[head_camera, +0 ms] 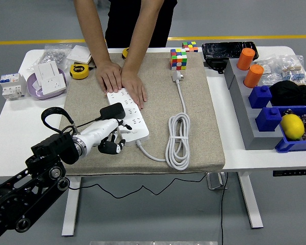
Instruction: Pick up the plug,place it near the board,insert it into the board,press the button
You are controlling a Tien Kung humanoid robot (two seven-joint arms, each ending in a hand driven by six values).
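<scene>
A white power board (pixel 134 118) lies on the tan mat (pixel 194 117), and a person's two hands (pixel 123 80) press down on its far end. A black plug (pixel 112 111) stands at the board's left edge. My left hand (pixel 113 145) lies just in front of the plug, at the board's near left corner. Its fingers are curled over the board's edge, and nothing shows inside them. The board's own white cable (pixel 177 141) lies coiled to the right and ends in a white plug (pixel 177 76).
Two colour cubes (pixel 178 58) stand at the mat's far edge. Grey and blue bins (pixel 260 109) with orange cylinders and a lemon fill the table's right side. Sockets, a yellow tape measure (pixel 79 71) and bags lie at the far left.
</scene>
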